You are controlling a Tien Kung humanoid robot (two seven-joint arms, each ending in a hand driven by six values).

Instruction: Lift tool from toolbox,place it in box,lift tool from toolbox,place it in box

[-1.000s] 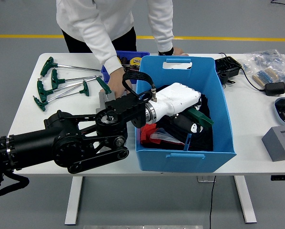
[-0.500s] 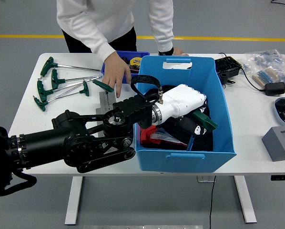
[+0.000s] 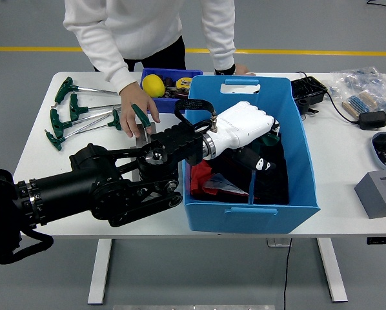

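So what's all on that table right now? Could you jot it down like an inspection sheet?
Surface: white table, crowded.
Job's things: blue box holding dark and red items; green-handled tools at far left; small blue tray with a yellow ball.
Clutter: grey block, plastic bags.
Grippers: left hand white, inside the box; right nothing seen.
Cables: black cable.
Surroundings: person's hand on the tools; yellow floor line.
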